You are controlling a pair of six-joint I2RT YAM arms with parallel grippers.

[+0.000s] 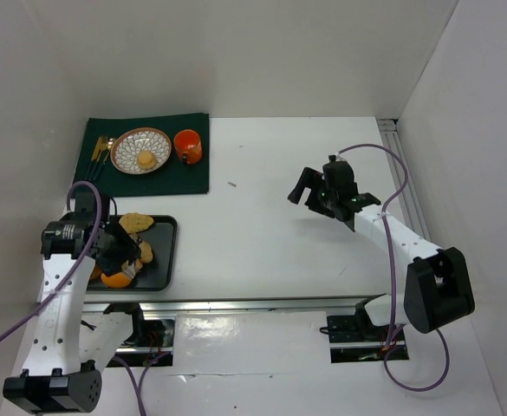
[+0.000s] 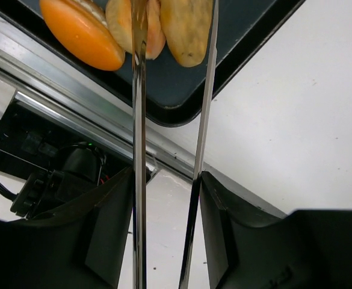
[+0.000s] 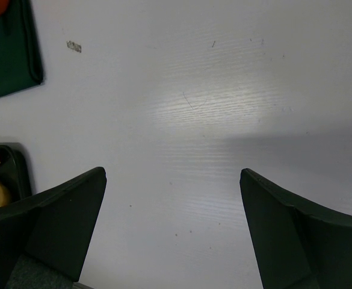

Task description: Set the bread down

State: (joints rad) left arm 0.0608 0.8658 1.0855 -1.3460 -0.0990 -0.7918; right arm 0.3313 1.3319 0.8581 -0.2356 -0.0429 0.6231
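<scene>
Left wrist view first: my left pincer (image 2: 166, 173) is clenched on a pair of metal tongs (image 2: 139, 120), one finger pressed against the outside of each thin arm. Both arms run up past the top edge, so I cannot see their tips. Beyond them the bread (image 2: 186, 27) lies on a dark tray (image 2: 236, 42). I count three rolls here, all cropped by the frame: a tan one between the arms, a second half hidden behind the left arm, and a deep orange one off to the left. Whether the tongs touch any roll I cannot tell. From the top external camera the wrist covers the middle of the tray. At least four rolls show around it, and I cannot say if more lie beneath. Another roll sits in the middle of one patterned plate (image 1: 119, 143) on one green placemat (image 1: 184, 178), with one orange mug (image 1: 188, 146) just beside the plate. The gold cutlery (image 1: 100, 149) on the plate's other side is too small for me to count. My right pincer (image 1: 315, 180) is released, jaws wide and holding nothing, above the white table (image 1: 262, 243), well apart from the tray. Its own camera catches only a tray corner, two rolls and parts of the placemat and mug cut off at the left edge, plus a small grey speck I cannot identify.
</scene>
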